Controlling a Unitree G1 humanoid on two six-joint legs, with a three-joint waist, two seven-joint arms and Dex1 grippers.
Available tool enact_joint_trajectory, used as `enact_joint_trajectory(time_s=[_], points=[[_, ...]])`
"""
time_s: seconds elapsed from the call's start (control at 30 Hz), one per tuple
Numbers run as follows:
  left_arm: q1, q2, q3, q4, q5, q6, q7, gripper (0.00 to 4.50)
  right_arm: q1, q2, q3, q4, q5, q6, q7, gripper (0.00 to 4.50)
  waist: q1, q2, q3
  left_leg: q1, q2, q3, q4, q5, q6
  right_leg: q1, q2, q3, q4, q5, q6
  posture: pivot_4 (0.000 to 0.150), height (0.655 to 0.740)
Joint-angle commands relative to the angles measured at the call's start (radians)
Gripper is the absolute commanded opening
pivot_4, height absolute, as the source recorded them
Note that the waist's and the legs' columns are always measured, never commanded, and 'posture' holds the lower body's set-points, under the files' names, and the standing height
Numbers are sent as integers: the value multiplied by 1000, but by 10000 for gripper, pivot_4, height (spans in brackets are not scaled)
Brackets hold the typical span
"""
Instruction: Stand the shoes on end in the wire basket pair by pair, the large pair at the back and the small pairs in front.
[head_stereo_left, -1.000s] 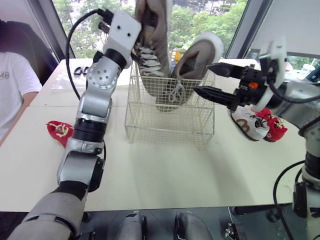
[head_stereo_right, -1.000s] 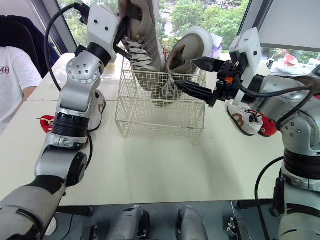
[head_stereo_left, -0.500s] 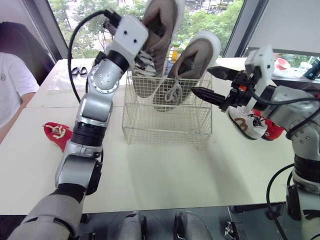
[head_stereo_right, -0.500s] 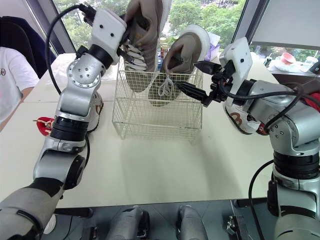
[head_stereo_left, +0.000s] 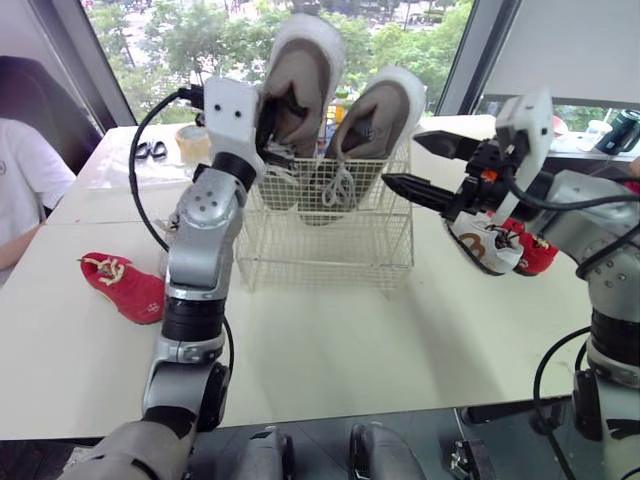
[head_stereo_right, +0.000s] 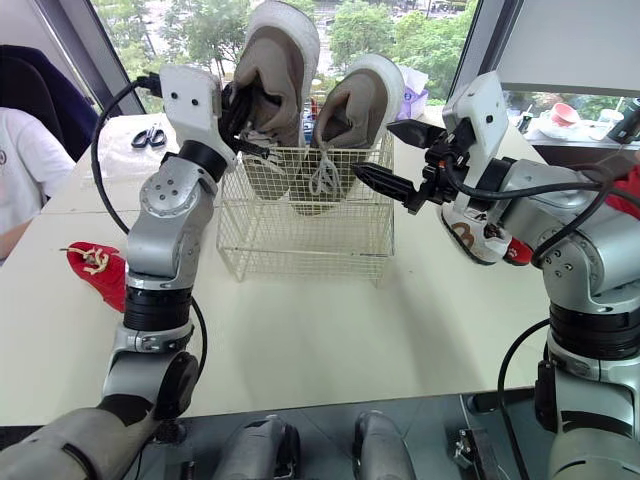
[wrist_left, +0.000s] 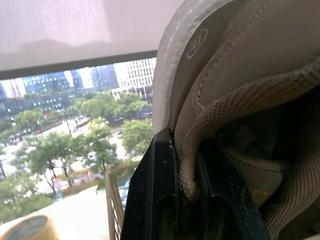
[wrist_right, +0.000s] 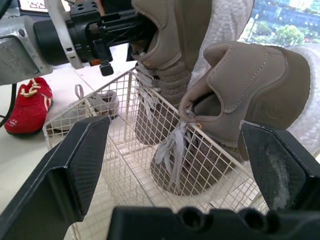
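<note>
The large pair looks nearly seated at the back of the wire basket (head_stereo_left: 330, 240). The left gripper (wrist_left: 187, 167) is clamped on the heel collar of the large shoe (head_stereo_left: 300, 70), standing toe-down with its mate (head_stereo_left: 385, 110) just beside. The right gripper (head_stereo_left: 400, 158) hangs wide open and empty near that mate. Next, probably: release without tipping the 2 shoes, then fetch the small red shoe (head_stereo_left: 125, 285), well apart from the left gripper.

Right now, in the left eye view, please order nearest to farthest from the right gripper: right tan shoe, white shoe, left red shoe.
1. The right tan shoe, in the basket, just off the right gripper.
2. The white shoe, on the table under that arm.
3. The left red shoe, across the table, past the basket.
</note>
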Motion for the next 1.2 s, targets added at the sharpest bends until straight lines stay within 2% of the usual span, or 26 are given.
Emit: enact_joint_trajectory(time_s=[0.03, 0.07, 0.13, 0.3, 0.33, 0.47, 0.63, 0.83, 0.93, 1.1, 1.2], points=[[54, 12, 2, 114, -11, 171, 7, 160, -23, -4, -22, -17, 2, -17, 6, 45000, 0, 1, -2, 1, 0, 0, 0, 0, 0, 0, 0, 0, 0, 0, 0, 1500, 7400], [40, 17, 4, 126, -10, 182, 13, 8880, -23, -3, -21, -16, 1, -18, 7, 45000, 1, 3, -4, 1, 0, 0, 0, 0, 0, 1, 0, 0, 0, 0, 0, 1500, 7400], [3, 29, 9, 151, -14, 194, 17, 17194, -26, -2, -20, -13, 0, -19, 8, 45000, 3, 3, -4, 3, 0, 0, 0, 0, 0, 3, 1, 0, 0, 0, 0, 1500, 7400], [-88, 55, 17, 205, -42, 149, -19, 42724, -30, 5, -11, -6, -8, -24, 9, 45000, 8, 2, -4, 1, 1, -2, 1, 0, 0, 2, 2, 0, 0, 0, -1, 1500, 7400], [-88, 57, 30, 192, -59, 144, -28, 44405, -29, 5, -10, -8, -8, -24, 10, 45000, 7, 2, -4, 0, 1, -2, 1, 0, 0, 2, 2, 0, -1, 0, -1, 1500, 7400], [-14, 88, 96, 15, -173, 176, -100, 44405, -11, -9, -27, -25, 12, -5, 23, 45000, 5, 2, -3, -3, 0, -2, 0, 0, 0, -2, 2, 0, -2, 0, -1, 1500, 7400], [112, 227, 163, -237, -345, 374, -214, 44405, 10, -16, -46, -23, 36, 9, 34, 45000, 0, 1, -1, -3, 1, -2, -1, 0, 0, -3, 2, 0, -1, 0, -1, 1500, 7400], [174, 338, 247, -334, -480, 529, -242, 44405, 10, -3, -70, 14, 44, 3, 18, 45000, 5, 0, 0, -3, 1, -2, 0, 0, 0, -2, 2, 0, -2, -1, -3, 1500, 7400], [291, 426, 277, -398, -582, 561, -369, 44405, 35, -7, -178, 39, 128, 43, 4, 45000, 2, 0, 0, -4, 0, 0, -1, 0, 0, -3, 2, 1, -3, -2, -4, 1500, 7400], [473, 416, 281, -541, -763, 622, -394, 44405, 198, -77, -355, 70, 179, 99, 5, 45000, 11, -1, 1, -4, 0, -2, -1, -1, 0, -3, 1, 1, -4, -2, -4, 1500, 7400], [550, 395, 242, -627, -855, 656, -371, 44405, 254, -46, -450, 117, 127, 54, -112, 45000, 5, -1, 1, -4, 0, 0, -1, -1, 0, -2, 0, 2, -5, -3, -4, 1500, 7400]])
